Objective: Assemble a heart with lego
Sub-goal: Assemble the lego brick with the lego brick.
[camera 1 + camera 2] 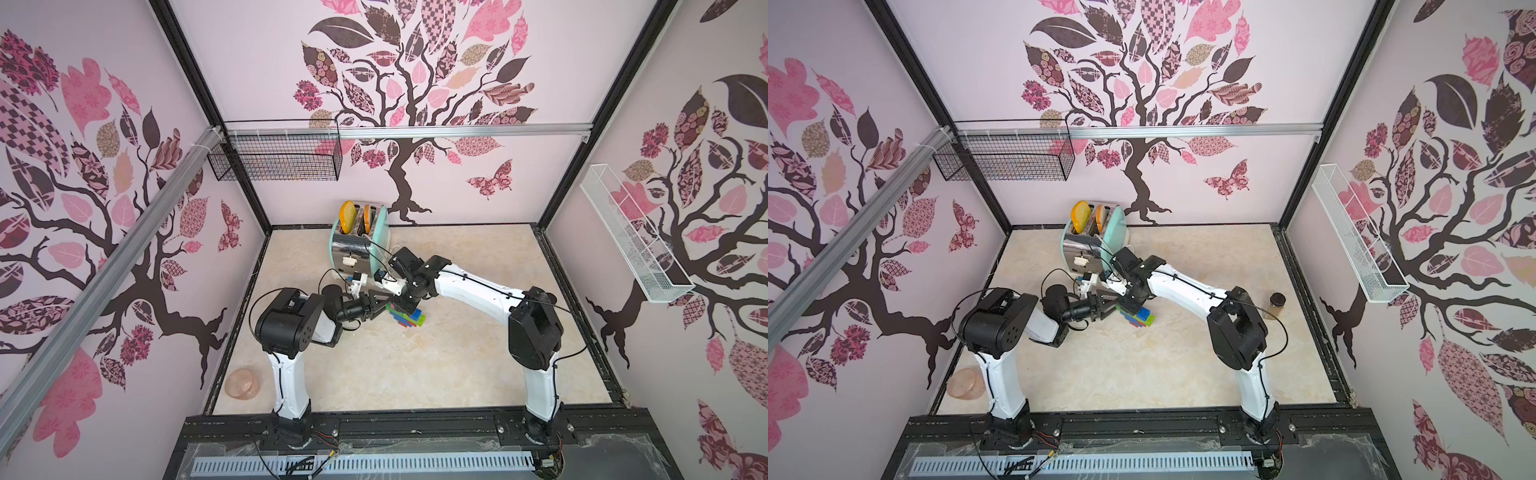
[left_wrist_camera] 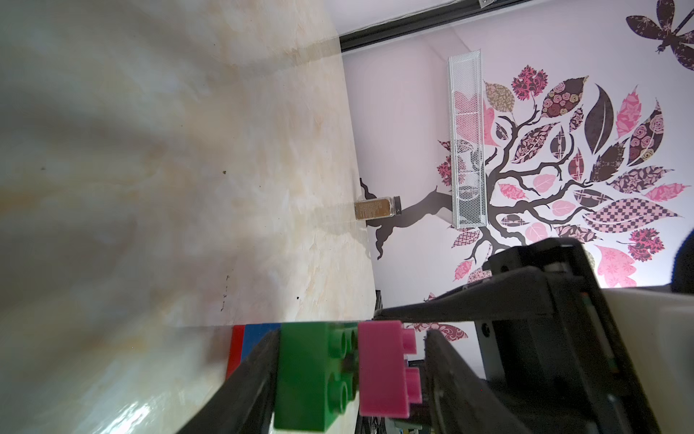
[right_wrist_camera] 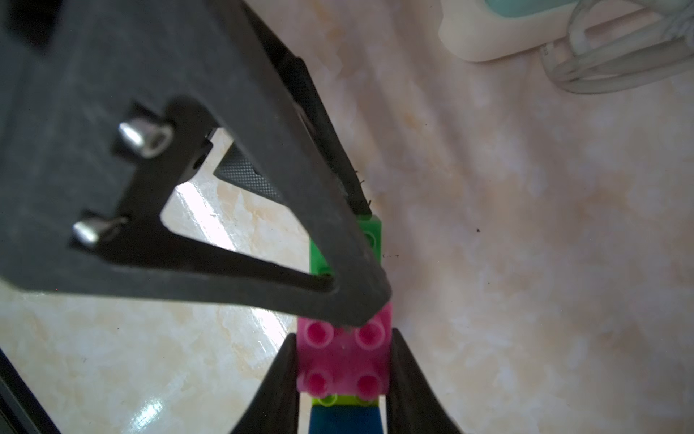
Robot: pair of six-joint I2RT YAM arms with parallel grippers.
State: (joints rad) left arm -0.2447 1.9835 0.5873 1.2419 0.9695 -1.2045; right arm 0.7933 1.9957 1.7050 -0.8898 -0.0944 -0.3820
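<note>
1. Two claws meet at the heart (image 1: 409, 318), mid-tabletop (image 1: 415, 365): right claw (image 3: 343, 338) clamped on the pink brick's (image 3: 343, 360) sides, left claw (image 3: 356, 308) part open, one tip over its studs.
2. Assembly judged nearly complete: seating this top brick remains.

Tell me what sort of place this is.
Probably a robot test cell staged as a kitchen counter: a booth of black metal frame posts and tree-decal wall panels, with a marble-look tabletop and a mint-and-chrome toaster.
</note>
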